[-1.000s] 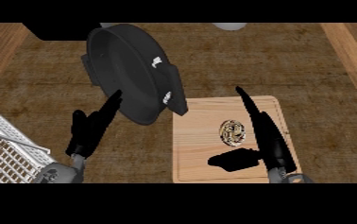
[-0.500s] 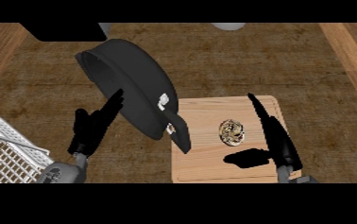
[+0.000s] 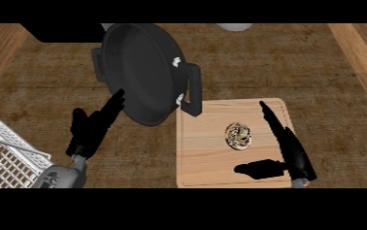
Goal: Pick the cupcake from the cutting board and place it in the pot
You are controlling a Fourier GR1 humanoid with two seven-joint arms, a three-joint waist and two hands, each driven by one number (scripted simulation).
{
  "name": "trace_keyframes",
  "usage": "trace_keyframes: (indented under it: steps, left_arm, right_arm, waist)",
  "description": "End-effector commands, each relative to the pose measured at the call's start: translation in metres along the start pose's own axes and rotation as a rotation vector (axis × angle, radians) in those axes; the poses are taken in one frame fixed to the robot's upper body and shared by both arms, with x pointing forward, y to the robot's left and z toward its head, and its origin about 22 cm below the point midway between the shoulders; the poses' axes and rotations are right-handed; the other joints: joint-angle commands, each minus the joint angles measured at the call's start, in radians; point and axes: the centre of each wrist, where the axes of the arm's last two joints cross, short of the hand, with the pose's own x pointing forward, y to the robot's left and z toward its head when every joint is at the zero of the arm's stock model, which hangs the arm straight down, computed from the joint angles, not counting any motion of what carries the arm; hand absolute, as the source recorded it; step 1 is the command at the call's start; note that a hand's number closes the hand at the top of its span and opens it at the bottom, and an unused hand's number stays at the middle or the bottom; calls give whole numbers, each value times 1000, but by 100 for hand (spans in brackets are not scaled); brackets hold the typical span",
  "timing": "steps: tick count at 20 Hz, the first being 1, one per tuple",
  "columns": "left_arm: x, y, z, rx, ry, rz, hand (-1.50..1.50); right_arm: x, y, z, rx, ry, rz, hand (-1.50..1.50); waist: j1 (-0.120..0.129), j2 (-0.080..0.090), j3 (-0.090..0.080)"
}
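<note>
Cupcake [image 3: 238, 136]: seen on the cutting board [image 3: 208, 166], centre-right of frame.
Pot [image 3: 143, 71]: upper centre (black, tilted).
Right hand [image 3: 287, 144]: fingers straight, nothing held, just right of the cupcake.
Left hand [image 3: 93, 127]: fingers straight, nothing held, lower left.

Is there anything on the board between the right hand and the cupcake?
Nothing visible. The right hand hovers open just right of the cupcake, with only bare cutting board between them. The pot sits up-left, its handle overlapping the board's corner.
</note>
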Motion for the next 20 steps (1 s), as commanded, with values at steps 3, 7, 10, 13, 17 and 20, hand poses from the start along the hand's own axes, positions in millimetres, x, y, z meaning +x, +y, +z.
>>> trace_keyframes:
  steps: [3, 7, 10, 13, 17, 20]
  left_arm:
    - [-21, 11, 9, -3, 9, -4, 0]
    - [-15, -2, 11, -7, 8, 5, 0]
    - [-25, 4, 15, 2, 2, 0, 0]
    - [-4, -9, -1, 1, 4, -11, 0]
    - [-3, -2, -11, -6, -3, 0, 0]
    - [-3, 4, -3, 9, 2, -2, 0]
  right_arm:
    - [-18, 5, -4, 31, -57, -180, -150]
    - [-32, 24, -22, 39, -7, -223, -150]
    - [-28, 26, -37, 46, -7, -258, -150]
    - [-65, 39, -34, 63, -2, -301, -150]
    - [-75, 44, -41, 87, -32, -261, 150]
    - [-80, 52, -37, 93, -76, -124, 150]
  waist:
    - [0, 1, 0]
    - [4, 0, 0]
    - [5, 1, 0]
    - [5, 2, 0]
    - [4, 2, 0]
    - [8, 3, 0]
